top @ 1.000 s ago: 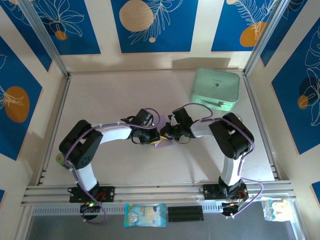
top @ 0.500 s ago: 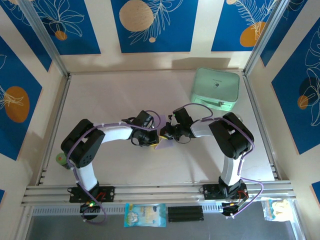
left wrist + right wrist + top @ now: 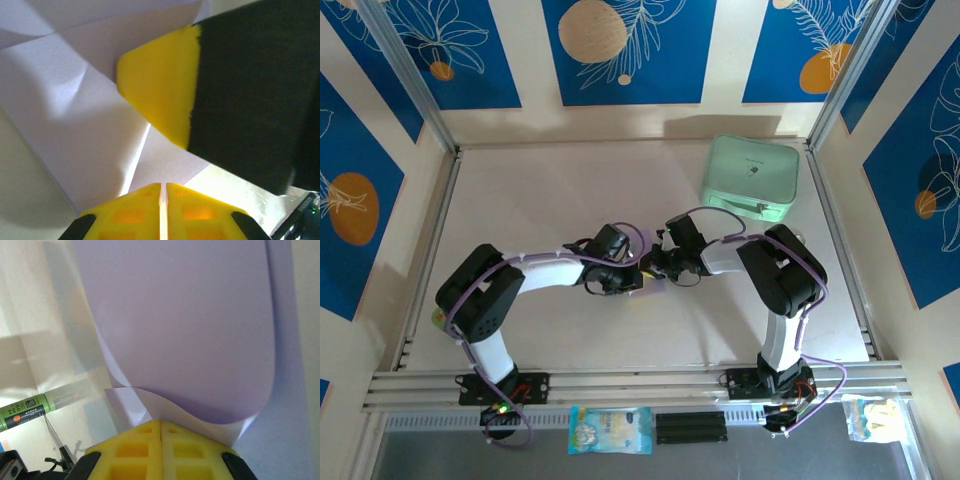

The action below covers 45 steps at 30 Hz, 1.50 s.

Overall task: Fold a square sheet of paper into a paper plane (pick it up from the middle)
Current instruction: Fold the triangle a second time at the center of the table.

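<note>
At the middle of the counter [image 3: 540, 190], the two arms met tip to tip. The sheet of paper [image 3: 648, 287] lay between them, a small lilac sliver showing just below the point where they came together.

The left end effector [image 3: 625, 280] reached in from the left and the right end effector [image 3: 658, 268] from the right, the two almost touching.

In the left wrist view, the left end effector [image 3: 163, 200] had its yellow pads slightly open, with only a thin gap between them. The creased paper [image 3: 90, 130] ran down to the pads and lay beneath them. Fold lines crossed the sheet, and one ridge ran straight toward the pads. A black, yellow-tipped finger [image 3: 160, 90] of the other arm pressed against the paper from the upper right.

In the right wrist view, the right end effector [image 3: 161, 432] was clenched, grasping the paper [image 3: 190, 330]. The sheet rose from the pads in a smooth curl, with a small folded corner at the left of the grip. A green marker [image 3: 27, 412] lay on the counter off to the left.

A mint-green case [image 3: 750, 178] sat at the far right corner of the counter, well apart from the paper.
</note>
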Each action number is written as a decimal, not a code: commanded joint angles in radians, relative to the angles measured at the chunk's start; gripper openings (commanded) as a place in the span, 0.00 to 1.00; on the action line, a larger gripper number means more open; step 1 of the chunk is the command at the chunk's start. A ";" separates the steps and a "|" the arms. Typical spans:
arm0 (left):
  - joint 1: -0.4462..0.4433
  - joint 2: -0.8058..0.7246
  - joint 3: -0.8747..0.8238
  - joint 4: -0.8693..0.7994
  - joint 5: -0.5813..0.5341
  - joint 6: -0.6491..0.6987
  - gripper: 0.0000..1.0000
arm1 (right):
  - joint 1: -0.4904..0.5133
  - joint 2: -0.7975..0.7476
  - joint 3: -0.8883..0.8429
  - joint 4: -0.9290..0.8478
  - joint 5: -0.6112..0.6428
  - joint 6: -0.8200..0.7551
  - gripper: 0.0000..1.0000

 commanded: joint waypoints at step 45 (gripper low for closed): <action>0.022 -0.044 -0.028 0.002 -0.061 0.005 0.10 | -0.022 0.121 -0.030 -0.161 0.096 -0.020 0.01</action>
